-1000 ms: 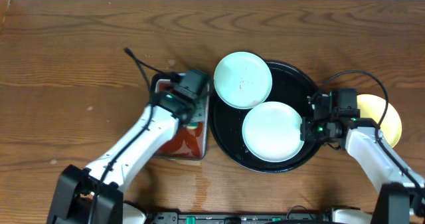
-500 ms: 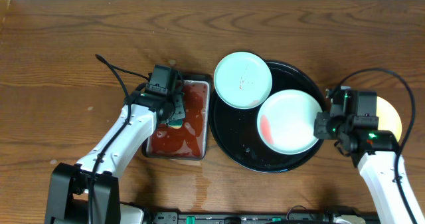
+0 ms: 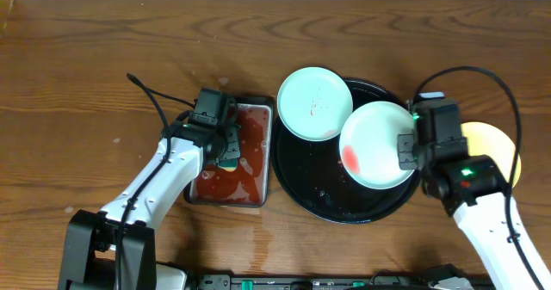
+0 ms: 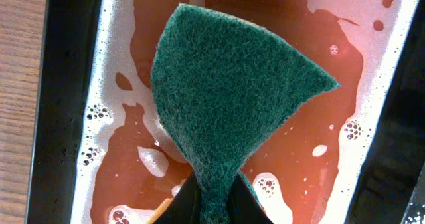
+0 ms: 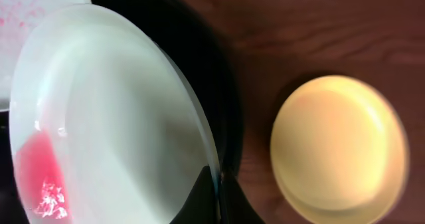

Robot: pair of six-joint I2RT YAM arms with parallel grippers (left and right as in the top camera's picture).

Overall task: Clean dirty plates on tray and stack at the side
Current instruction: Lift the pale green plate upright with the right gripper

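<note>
R gripper [image 5: 218, 196] shut tight on the rim of the white plate [image 3: 374, 144], fingers pinching its right edge. The plate is tilted, lifted over the right half of the big black tray [image 3: 297, 182], w/ a red smear [image 3: 351, 158] pooled at its lower-left side. Mint plate [image 3: 314, 102] sits at the tray's upper left, overlapping the rim, faint red specks at centre. Yellow plate [image 5: 339, 141] lies on the table [image 3: 86, 66] just right of the tray, partly under the R arm in overhead view. L gripper [image 4: 206, 201] closed on a green sponge [image 4: 229, 84], held over the small tray [image 4: 66, 84] of foamy red liquid, left of the big tray.
</note>
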